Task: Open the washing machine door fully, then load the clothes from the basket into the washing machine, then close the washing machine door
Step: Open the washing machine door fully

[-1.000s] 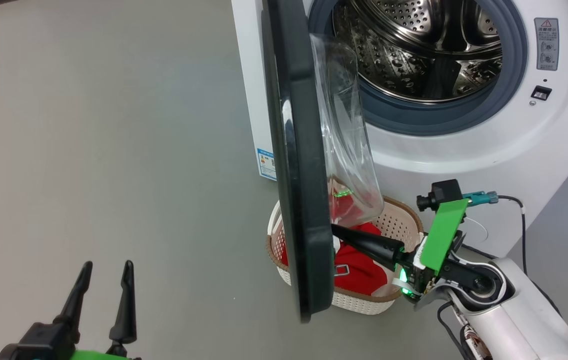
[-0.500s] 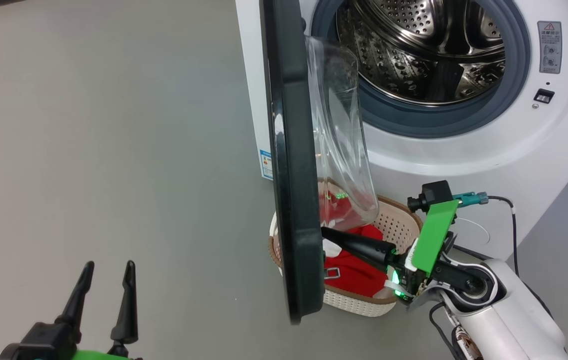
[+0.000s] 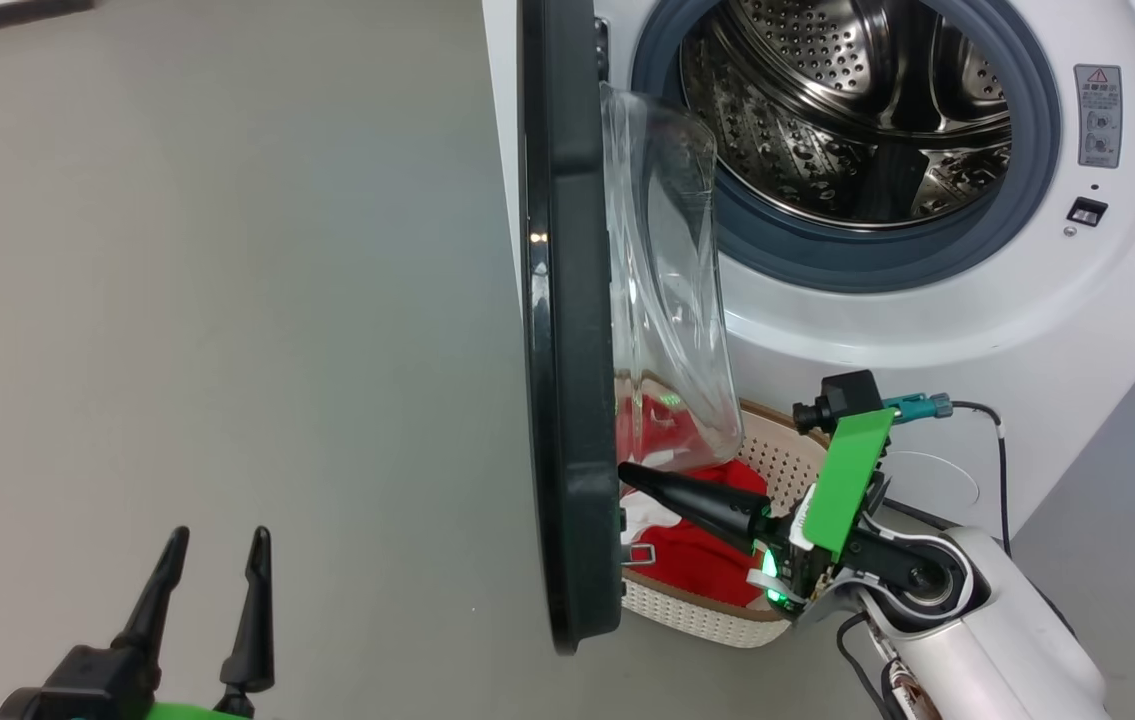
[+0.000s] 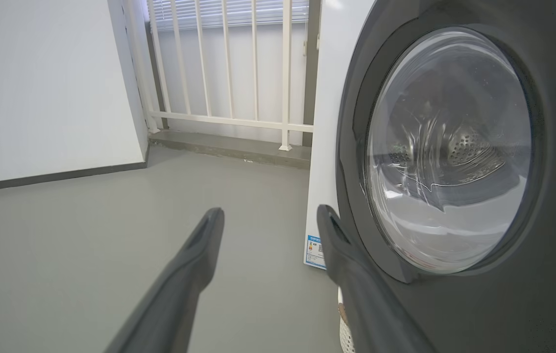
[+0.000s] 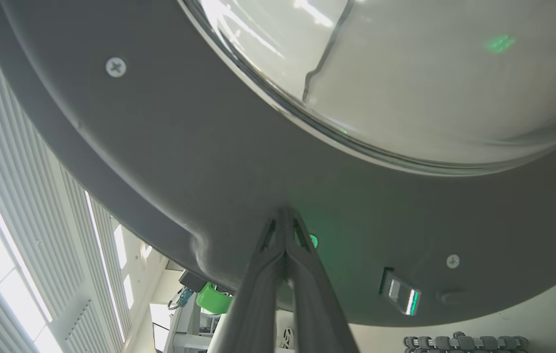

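Note:
The washing machine (image 3: 927, 330) stands with its steel drum (image 3: 847, 110) exposed. The washing machine door (image 3: 567, 330) hangs partly open, seen edge-on, its glass bowl (image 3: 667, 300) bulging toward the drum. My right gripper (image 3: 627, 472) is shut, and its tip presses the door's inner rim (image 5: 199, 162) below the glass, as the right wrist view of the right gripper (image 5: 283, 215) shows. Under it sits the basket (image 3: 787, 450) with the red clothes (image 3: 697, 565), partly hidden by the door. My left gripper (image 3: 217, 540) is open over bare floor, left of the door (image 4: 454, 304).
Grey floor (image 3: 227, 300) stretches left of the machine. A white wall (image 4: 37, 88) and a white railing (image 4: 229, 63) stand behind it. The door's latch (image 5: 400, 294) is near the right fingertips. A cable (image 3: 997, 450) trails from the right wrist.
The door has swung further open, toward the left, with my shut right gripper following against its inner side. The head camera has shifted slightly. The left gripper has stayed put.

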Robot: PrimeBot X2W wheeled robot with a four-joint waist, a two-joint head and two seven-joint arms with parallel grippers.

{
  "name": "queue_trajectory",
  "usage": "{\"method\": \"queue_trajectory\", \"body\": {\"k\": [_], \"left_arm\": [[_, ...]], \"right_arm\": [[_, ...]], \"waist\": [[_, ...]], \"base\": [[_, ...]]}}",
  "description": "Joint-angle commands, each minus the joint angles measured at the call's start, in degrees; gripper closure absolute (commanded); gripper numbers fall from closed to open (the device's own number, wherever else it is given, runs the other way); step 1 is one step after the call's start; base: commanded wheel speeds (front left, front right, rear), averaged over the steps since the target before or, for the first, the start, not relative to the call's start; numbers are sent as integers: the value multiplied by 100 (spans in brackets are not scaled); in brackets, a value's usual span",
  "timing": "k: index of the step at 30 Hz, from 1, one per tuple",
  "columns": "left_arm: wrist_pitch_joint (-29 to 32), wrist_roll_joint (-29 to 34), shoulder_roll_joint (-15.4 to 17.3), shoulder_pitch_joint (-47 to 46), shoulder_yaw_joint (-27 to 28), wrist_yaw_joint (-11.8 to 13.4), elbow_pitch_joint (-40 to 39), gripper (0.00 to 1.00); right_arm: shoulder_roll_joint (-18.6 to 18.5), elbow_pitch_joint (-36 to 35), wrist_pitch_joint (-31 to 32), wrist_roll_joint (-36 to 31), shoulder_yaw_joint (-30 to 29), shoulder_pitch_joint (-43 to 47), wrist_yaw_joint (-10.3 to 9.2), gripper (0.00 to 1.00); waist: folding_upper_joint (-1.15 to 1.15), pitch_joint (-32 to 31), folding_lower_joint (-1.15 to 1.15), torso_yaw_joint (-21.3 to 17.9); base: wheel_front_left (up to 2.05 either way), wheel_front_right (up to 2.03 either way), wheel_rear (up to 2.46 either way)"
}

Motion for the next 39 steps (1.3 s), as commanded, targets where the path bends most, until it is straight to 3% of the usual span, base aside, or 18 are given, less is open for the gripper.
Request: {"method": "queue_trajectory", "body": {"k": [1, 39], "left_arm": [[-45, -31, 119, -77, 164, 32, -112, 0], [-42, -167, 186, -61, 46, 166, -145, 0]], "right_arm": [[188, -152, 21, -31, 76, 19, 10, 100], [318, -112, -102, -189, 71, -137, 10, 100]], "waist": [[0, -12, 0, 18], [0, 39, 0, -41]], "base": [[0, 0, 0], [0, 0, 0]]}}
